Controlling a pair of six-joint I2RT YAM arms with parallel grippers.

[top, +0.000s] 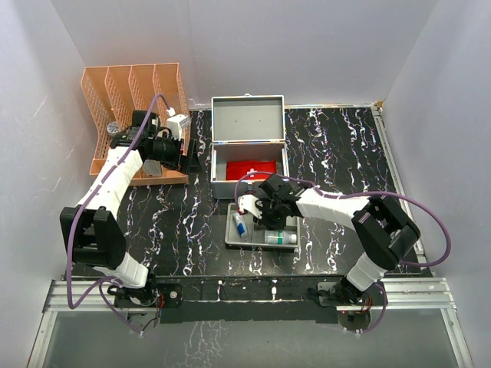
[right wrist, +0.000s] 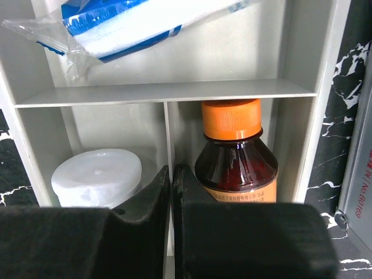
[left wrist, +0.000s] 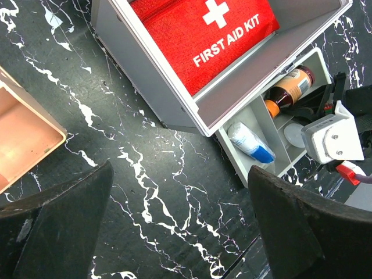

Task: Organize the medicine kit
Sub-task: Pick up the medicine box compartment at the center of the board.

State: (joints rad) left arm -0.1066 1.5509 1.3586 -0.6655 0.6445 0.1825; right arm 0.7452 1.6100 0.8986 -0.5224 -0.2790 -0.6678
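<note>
White walls enclose a black marbled desk (top: 337, 153), at whose rear middle the medicine kit (top: 248, 121) is stood with its lid raised. A red pouch (left wrist: 203, 35) is seen lying inside it, and a grey divided tray (right wrist: 232, 58) is set just in front of the kit. The right claw (right wrist: 171, 180) is held over that tray, nearly closed, its tips most likely pinching the top of the divider between a white jar (right wrist: 96, 174) and a brown bottle (right wrist: 235, 168) with an orange cap. The left claw (left wrist: 180, 171) is spread wide and empty, left of the kit over bare desk.

A move of the tray by its divider is judged to be in hand. It would be done well if the jaws were kept firmly shut on the divider and the tray was moved smoothly, so its contents stay inside.

"FIRST AID KIT" and a white cross are read on the pouch. The bottle's label is cut off, and no print on the blue-and-white packet (right wrist: 133, 23) can be made out.
</note>
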